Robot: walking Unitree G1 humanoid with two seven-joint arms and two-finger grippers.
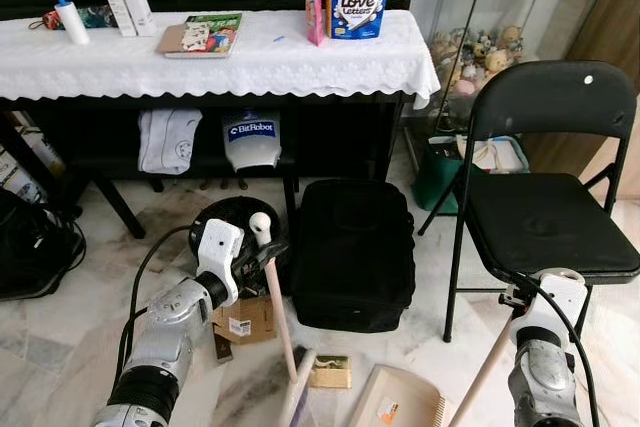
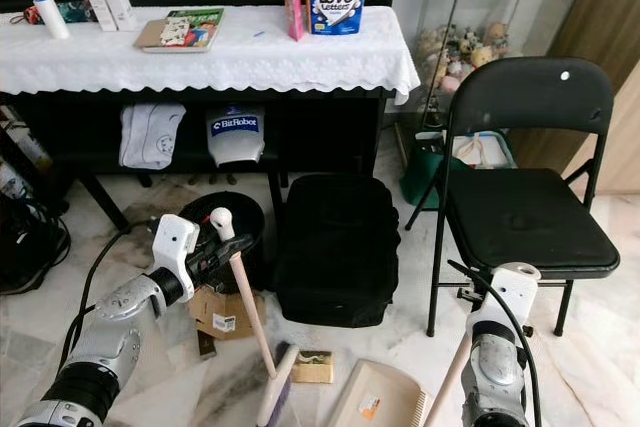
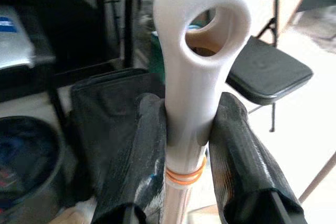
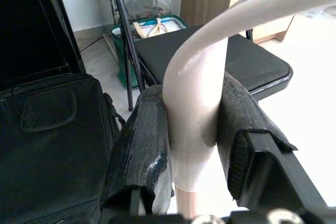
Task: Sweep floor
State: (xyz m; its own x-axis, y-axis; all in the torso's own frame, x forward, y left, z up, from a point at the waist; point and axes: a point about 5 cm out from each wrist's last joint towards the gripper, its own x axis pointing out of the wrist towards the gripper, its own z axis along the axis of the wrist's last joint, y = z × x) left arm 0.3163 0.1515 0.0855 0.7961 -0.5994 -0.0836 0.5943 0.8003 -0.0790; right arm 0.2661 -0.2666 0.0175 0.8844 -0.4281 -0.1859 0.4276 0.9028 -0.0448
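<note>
My left gripper [image 3: 191,114] is shut on the broom handle [image 1: 277,312], just below its white looped top [image 1: 260,225]. The pale stick slants down to the broom head [image 1: 300,397] on the marble floor. My right gripper [image 4: 194,108] is shut on the curved white grip of the dustpan handle [image 1: 485,367], low on the right. The beige dustpan [image 1: 395,402] lies on the floor between my arms. A small tan box [image 1: 330,372] lies beside the broom head, close to the dustpan's edge.
A black bag [image 1: 352,252] stands straight ahead, with a black folding chair [image 1: 550,207] to its right. A black bin [image 1: 222,219] and a cardboard box [image 1: 245,319] sit by my left arm. Behind is a table with a white cloth [image 1: 200,67]. Another dark bag [image 1: 30,247] lies far left.
</note>
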